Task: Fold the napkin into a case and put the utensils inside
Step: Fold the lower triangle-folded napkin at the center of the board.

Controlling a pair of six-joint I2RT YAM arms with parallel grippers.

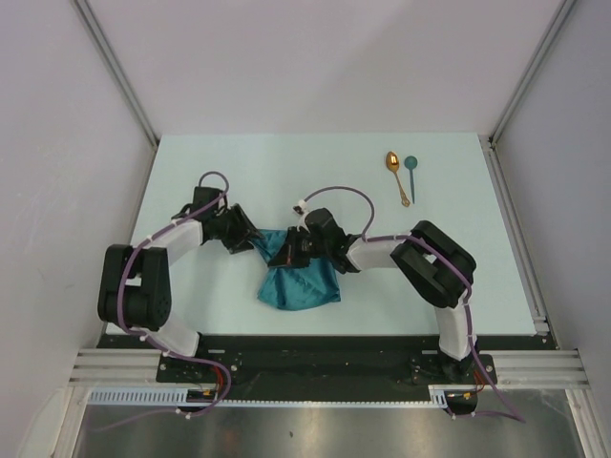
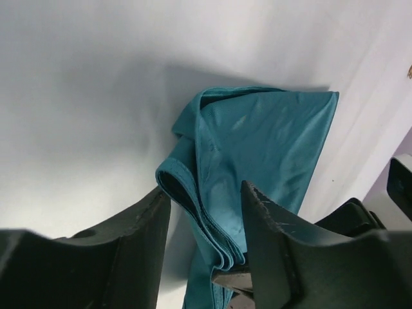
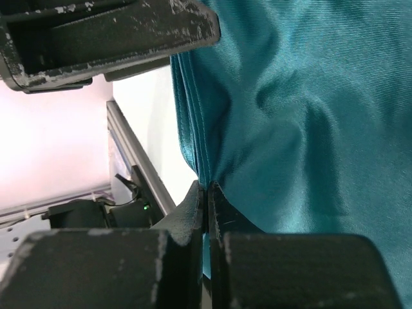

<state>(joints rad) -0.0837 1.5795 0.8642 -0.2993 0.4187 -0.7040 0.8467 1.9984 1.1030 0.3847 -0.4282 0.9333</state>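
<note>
The teal napkin (image 1: 301,281) lies bunched and folded at the table's middle, near the front. My right gripper (image 1: 290,254) is shut on the napkin (image 3: 309,129), pinching its stacked edges at the right gripper's tips (image 3: 207,187). My left gripper (image 1: 254,243) stands open, with its jaws on either side of the layered edge of the napkin (image 2: 270,135). Gaps show between cloth and left gripper (image 2: 206,193). The utensils lie side by side at the far right: a gold spoon (image 1: 397,176) and a teal spoon (image 1: 411,172), apart from both grippers.
The pale table (image 1: 239,172) is walled on three sides by white panels. A metal rail (image 1: 516,229) runs along its right edge and a black-and-aluminium frame (image 1: 325,367) holds the arm bases in front. The left gripper's finger (image 3: 109,38) crosses the top of the right wrist view.
</note>
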